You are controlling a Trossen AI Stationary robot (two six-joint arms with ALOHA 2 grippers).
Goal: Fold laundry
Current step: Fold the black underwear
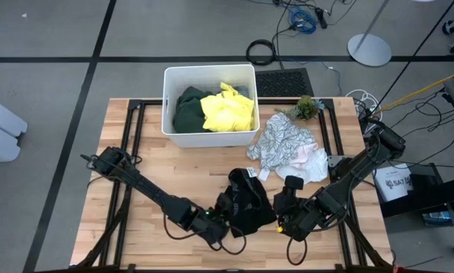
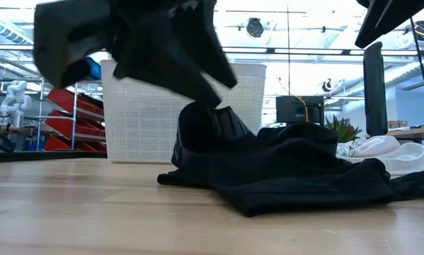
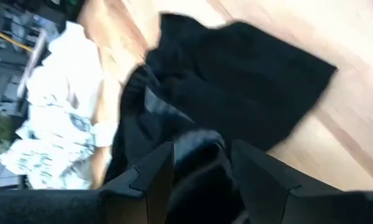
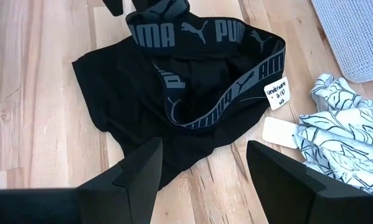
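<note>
We are spreading the black garment (image 1: pixel 249 201), lying at six o'clock on the bench (image 1: pixel 204 163). Our left gripper (image 1: pixel 228 206) is part open at its waistband edge; our right gripper (image 4: pixel 202 165) hovers spread nearby. Next, we judge, flatten it before folding.

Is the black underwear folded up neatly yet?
No. The black underwear lies rumpled on the table, its waistband twisted and gaping open, one edge beside the left gripper.
</note>
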